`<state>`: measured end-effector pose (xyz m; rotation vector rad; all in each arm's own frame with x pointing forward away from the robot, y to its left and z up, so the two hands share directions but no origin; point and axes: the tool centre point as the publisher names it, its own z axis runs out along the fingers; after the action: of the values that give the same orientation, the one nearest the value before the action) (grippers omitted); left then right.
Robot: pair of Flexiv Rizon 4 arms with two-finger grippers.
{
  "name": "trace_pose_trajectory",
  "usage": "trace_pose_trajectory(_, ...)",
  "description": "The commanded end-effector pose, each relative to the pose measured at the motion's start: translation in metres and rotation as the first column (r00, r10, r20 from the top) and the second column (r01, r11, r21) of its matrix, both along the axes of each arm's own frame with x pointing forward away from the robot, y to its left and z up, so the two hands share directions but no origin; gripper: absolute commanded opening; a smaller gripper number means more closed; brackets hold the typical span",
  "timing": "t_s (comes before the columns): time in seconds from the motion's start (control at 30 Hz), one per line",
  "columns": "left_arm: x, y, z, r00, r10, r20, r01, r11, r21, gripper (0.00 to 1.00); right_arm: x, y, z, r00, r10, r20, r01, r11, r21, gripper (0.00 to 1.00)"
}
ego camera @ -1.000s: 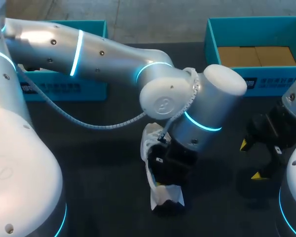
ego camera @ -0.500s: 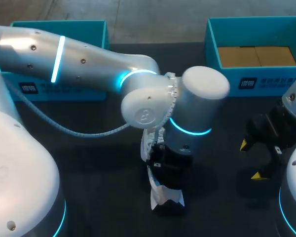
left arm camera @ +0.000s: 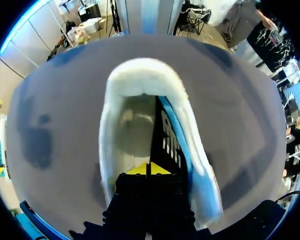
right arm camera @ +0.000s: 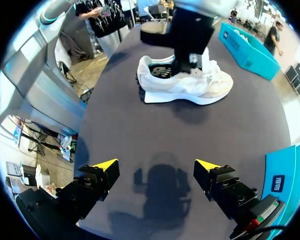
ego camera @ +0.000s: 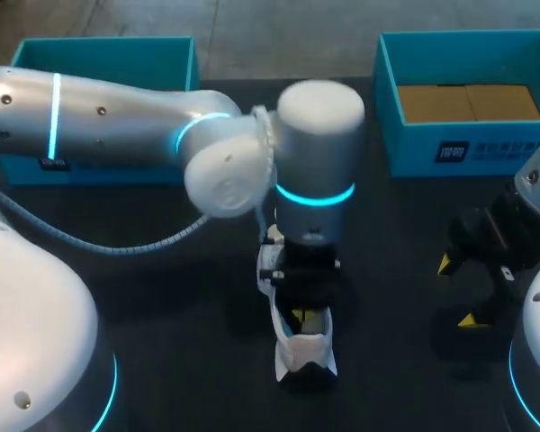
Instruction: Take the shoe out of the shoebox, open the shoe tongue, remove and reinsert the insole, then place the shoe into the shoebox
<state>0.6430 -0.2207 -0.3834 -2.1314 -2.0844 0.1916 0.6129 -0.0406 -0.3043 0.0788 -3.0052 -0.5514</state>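
Right now the left hand [left arm camera: 150, 169] has its yellow tips pinched together on the near edge of the dark insole [left arm camera: 171, 145], which stands on its side inside the white shoe [left arm camera: 115, 145]. It is a closed grip, with the thin black edge running straight out from between the tips toward the padded far end of the shoe. From above, this hand hangs straight down into the shoe's mouth, and the shoe lies on the dark tabletop [ego camera: 162, 297] near the middle, well clear of any box. At about 3 o'clock from the shoe the right hand [right arm camera: 155, 164] hovers over bare tabletop with its fingers spread wide and nothing between them. The teal shoebox [ego camera: 513, 153] sits at about 1 o'clock from the shoe, showing only its brown cardboard floor, and a second teal box [ego camera: 103, 54] sits at about 10 o'clock. As for progress, I judge the first steps done: the shoe is out of the shoebox, and its opening is free enough for a hand to reach inside. The insole step is under way, though one moment cannot tell me whether the insole is coming out or going back in. Left to do: seat the insole flat, let go of it, and carry the shoe back into the shoebox.
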Motion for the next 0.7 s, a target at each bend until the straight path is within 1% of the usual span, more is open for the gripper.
trace_pose_trajectory(0.03, 0.005, 0.012, 0.026, 0.999, -0.038, -0.032, 0.037, 0.999, -0.02, 0.0, -0.001, 0.0, -0.001, 1.0, -0.002, 0.002, 0.002, 1.0, -0.002, 1.0)
trace_pose_trajectory(0.2, 0.002, 0.014, 0.033, 0.993, -0.091, -0.07, 0.092, 0.995, 0.023, 0.0, -0.001, 0.0, -0.001, 1.0, -0.002, 0.002, 0.002, 1.0, -0.002, 1.0)
trace_pose_trajectory(0.3, -0.001, 0.015, 0.035, 0.992, -0.105, -0.064, 0.109, 0.993, 0.053, 0.0, -0.001, 0.0, -0.001, 1.0, -0.002, 0.002, 0.002, 1.0, -0.002, 1.0)
trace_pose_trajectory(0.4, -0.009, 0.016, 0.035, 0.988, -0.134, -0.082, 0.138, 0.989, 0.046, 0.0, -0.001, 0.0, -0.001, 1.0, -0.002, 0.002, 0.002, 1.0, -0.002, 1.0)
trace_pose_trajectory(0.53, -0.018, 0.012, 0.031, 0.978, -0.177, -0.111, 0.184, 0.981, 0.061, 0.0, -0.001, 0.0, -0.001, 1.0, -0.002, 0.002, 0.002, 1.0, -0.002, 1.0)
trace_pose_trajectory(0.67, -0.022, 0.013, 0.027, 0.965, -0.22, -0.144, 0.235, 0.967, 0.099, 0.0, -0.001, 0.0, -0.001, 1.0, -0.002, 0.002, 0.002, 1.0, -0.002, 1.0)
trace_pose_trajectory(0.7, -0.022, 0.014, 0.026, 0.966, -0.221, -0.135, 0.237, 0.965, 0.115, 0.0, -0.001, 0.0, -0.001, 1.0, -0.002, 0.002, 0.002, 1.0, -0.002, 1.0)
